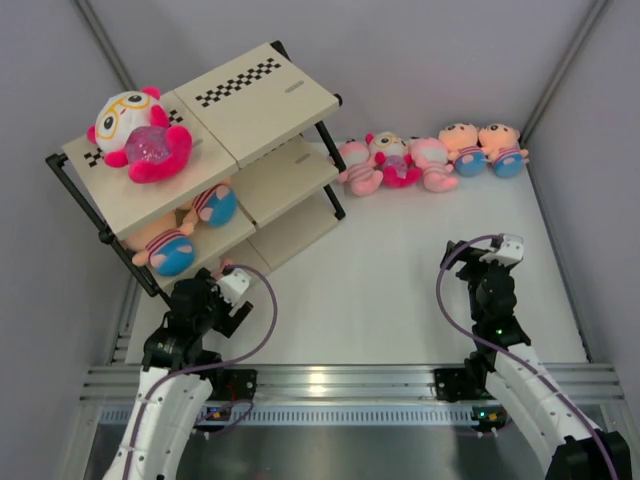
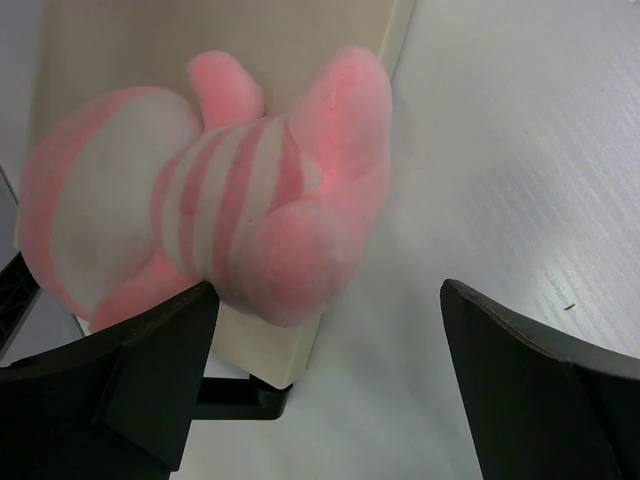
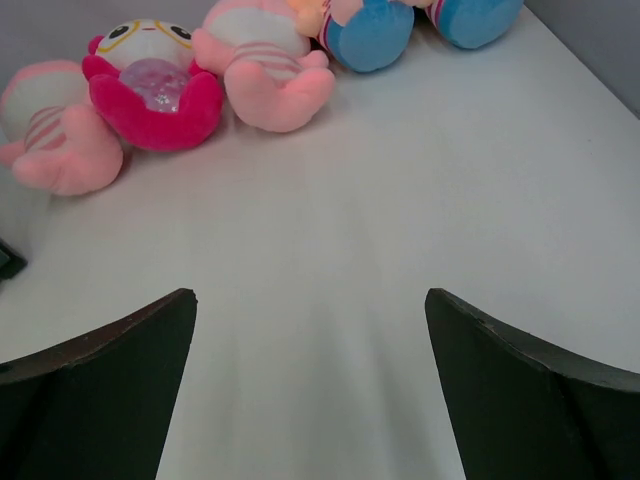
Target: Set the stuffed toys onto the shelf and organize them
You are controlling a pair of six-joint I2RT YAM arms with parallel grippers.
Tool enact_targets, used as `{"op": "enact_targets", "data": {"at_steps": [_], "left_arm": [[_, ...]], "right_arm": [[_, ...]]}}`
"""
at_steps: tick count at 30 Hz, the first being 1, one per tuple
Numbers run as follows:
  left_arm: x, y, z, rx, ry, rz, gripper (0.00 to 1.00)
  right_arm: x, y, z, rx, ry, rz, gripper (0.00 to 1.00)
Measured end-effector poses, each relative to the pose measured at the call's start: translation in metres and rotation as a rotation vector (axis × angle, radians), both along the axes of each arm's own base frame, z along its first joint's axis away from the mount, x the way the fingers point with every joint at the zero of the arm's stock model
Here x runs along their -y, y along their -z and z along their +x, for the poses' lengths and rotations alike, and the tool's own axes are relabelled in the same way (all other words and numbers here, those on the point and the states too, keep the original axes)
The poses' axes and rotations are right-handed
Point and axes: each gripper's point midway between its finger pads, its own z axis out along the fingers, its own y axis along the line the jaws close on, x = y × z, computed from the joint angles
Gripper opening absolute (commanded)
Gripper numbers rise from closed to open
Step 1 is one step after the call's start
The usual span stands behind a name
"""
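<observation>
The shelf (image 1: 255, 100) stands tilted at the back left. A white-headed stuffed toy (image 1: 135, 135) with a hot-pink body lies on its top board. Two peach-faced toys (image 1: 165, 248) with blue bottoms lie on the middle tier. A pale pink striped toy (image 2: 215, 190) rests at the edge of the lowest board (image 2: 270, 345), just beyond my left gripper (image 2: 330, 290). That gripper is open and holds nothing. Several more toys (image 1: 432, 162) lie in a row at the back. My right gripper (image 3: 309, 295) stands open over bare table, well short of the row (image 3: 150, 95).
Grey walls close in the table on the left, back and right. The shelf's black frame foot (image 2: 235, 400) sits on the table close to my left fingers. A metal rail (image 1: 330, 380) runs along the near edge between the two arm bases.
</observation>
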Motion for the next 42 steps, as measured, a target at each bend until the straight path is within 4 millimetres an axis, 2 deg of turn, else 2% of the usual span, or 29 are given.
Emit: {"op": "enact_targets", "data": {"at_steps": [5,8,13,15,20,21,22,23,25,26,29,32,34,38,40,42], "left_arm": [[0.000,-0.001,-0.001,0.000,-0.007,-0.003,0.99],[0.005,-0.014,-0.006,-0.023,0.012,-0.026,0.99],[0.026,-0.081,0.001,0.090,0.126,-0.091,0.99],[0.030,-0.084,0.000,0.098,0.160,-0.094,0.99],[0.032,-0.059,-0.009,0.013,0.192,-0.078,0.99],[0.031,-0.057,-0.010,0.007,0.194,-0.076,0.99],[0.031,-0.057,-0.010,0.007,0.195,-0.074,0.99],[0.031,-0.057,-0.010,0.008,0.197,-0.073,0.99],[0.031,-0.057,-0.010,0.008,0.199,-0.070,0.99],[0.031,-0.057,-0.010,0.008,0.199,-0.070,0.99],[0.031,-0.058,-0.010,0.010,0.204,-0.068,0.99],[0.032,-0.058,-0.010,0.010,0.206,-0.068,0.99],[0.031,-0.058,-0.010,0.010,0.206,-0.068,0.99],[0.032,-0.057,-0.010,0.010,0.207,-0.069,0.99],[0.031,-0.058,-0.010,0.010,0.207,-0.068,0.99],[0.031,-0.057,-0.010,0.010,0.207,-0.068,0.99]], "right_arm": [[0.001,0.001,0.000,-0.004,0.006,0.006,0.99],[-0.001,-0.004,0.001,-0.010,-0.002,0.009,0.99],[-0.014,-0.045,0.019,0.024,-0.048,0.026,0.99],[-0.017,-0.068,0.033,0.041,-0.052,0.032,0.99],[-0.040,-0.107,0.078,0.049,-0.131,0.042,1.00],[-0.049,-0.113,0.088,0.053,-0.168,0.045,0.97],[-0.058,-0.115,0.098,0.041,-0.209,0.047,0.88],[-0.069,-0.118,0.110,0.031,-0.257,0.051,0.83],[-0.092,-0.123,0.138,0.011,-0.349,0.070,0.76],[-0.101,-0.124,0.150,0.007,-0.384,0.084,0.76],[-0.126,-0.113,0.176,-0.018,-0.458,0.143,0.74],[-0.142,-0.077,0.192,-0.091,-0.484,0.218,0.72],[-0.152,-0.045,0.202,-0.160,-0.480,0.273,0.72],[-0.170,0.007,0.214,-0.258,-0.456,0.357,0.70],[-0.181,0.029,0.221,-0.299,-0.443,0.395,0.69],[-0.192,0.041,0.230,-0.314,-0.426,0.422,0.69]]}}
